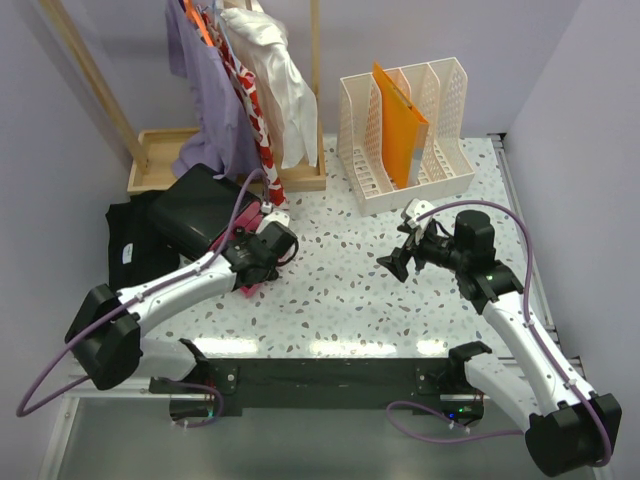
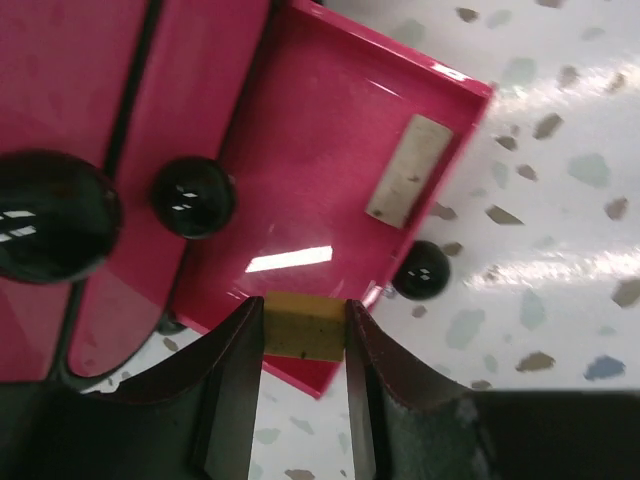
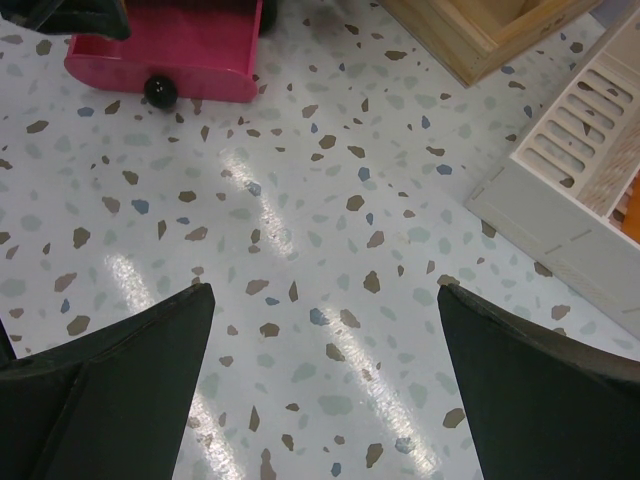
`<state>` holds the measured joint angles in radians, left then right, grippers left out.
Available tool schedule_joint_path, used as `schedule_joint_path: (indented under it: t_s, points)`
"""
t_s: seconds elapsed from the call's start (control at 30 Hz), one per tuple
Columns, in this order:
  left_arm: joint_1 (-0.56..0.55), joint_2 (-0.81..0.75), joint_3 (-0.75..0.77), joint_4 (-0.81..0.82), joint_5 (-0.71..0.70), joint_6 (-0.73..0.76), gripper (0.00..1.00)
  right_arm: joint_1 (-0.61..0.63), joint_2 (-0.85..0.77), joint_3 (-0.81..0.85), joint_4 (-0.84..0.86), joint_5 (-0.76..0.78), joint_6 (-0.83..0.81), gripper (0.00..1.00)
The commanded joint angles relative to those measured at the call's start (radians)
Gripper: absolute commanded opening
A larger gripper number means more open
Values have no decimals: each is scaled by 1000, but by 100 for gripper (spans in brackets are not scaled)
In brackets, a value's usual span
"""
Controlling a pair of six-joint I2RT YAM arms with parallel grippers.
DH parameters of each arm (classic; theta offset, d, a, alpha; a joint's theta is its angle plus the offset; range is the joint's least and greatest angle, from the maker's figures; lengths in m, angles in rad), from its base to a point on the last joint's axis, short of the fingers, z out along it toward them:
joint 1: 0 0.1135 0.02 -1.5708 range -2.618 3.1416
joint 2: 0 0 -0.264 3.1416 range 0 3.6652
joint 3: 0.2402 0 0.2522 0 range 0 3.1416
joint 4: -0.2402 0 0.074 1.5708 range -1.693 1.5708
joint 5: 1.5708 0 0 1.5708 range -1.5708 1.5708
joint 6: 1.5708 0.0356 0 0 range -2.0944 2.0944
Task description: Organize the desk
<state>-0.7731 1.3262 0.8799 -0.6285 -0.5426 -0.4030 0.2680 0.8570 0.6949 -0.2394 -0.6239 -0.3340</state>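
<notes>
Table (image 1: 340,300) fills the overhead view, Jo: white, speckled, black near edge by the arm bases, file rack (image 1: 452,100) at its far right corner. Can you read the left jaws from up there?

Hardly, Sam. They're hidden over a pink drawer box (image 1: 246,288) toward the left edge. The left wrist view settles it: they're clamped on a small tan block (image 2: 303,325) at the rim of an open pink drawer (image 2: 330,150), with a pale bar (image 2: 408,168) lying inside.

And the right jaws?

Wide apart with nothing between them, above the table right of the middle. The right wrist view looks across the speckles to the drawer's front and its black knob (image 3: 160,90).
</notes>
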Motion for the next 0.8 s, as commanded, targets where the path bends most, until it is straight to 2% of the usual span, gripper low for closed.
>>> schedule_joint_path:
  t_s: [0.0, 0.07, 0.1, 0.13, 0.23, 0.3, 0.37, 0.5, 0.57, 0.7, 0.77]
  points:
    - [66, 62, 71, -17, -170, -15, 22, -4, -10, -6, 26, -20, -11, 99]
    - [70, 96, 85, -51, -256, -49, 31, -4, -12, -6, 26, -22, -11, 99]
    - [72, 103, 97, -62, -275, -80, 40, -6, -12, -6, 26, -22, -11, 99]
    - [72, 110, 103, -71, -293, -89, 45, -6, -12, -6, 25, -22, -11, 99]
    - [72, 111, 116, -79, -260, -100, 63, -6, -12, -6, 25, -22, -13, 99]
    - [72, 88, 116, -74, -232, -89, 71, -6, -10, -6, 25, -22, -13, 99]
    - [71, 55, 114, -74, -185, -77, 75, -6, -12, -6, 26, -22, -13, 99]
    - [70, -21, 93, -56, -67, -21, 75, -6, -7, -6, 25, -23, -13, 99]
    - [70, -90, 68, 7, 82, 48, 73, -6, -7, -6, 26, -22, -13, 99]
    - [70, -179, -12, 99, 304, 85, 57, -6, -7, -6, 26, -19, -14, 99]
    - [70, -194, -35, 133, 346, 92, 47, -6, -6, -8, 26, -20, -14, 99]
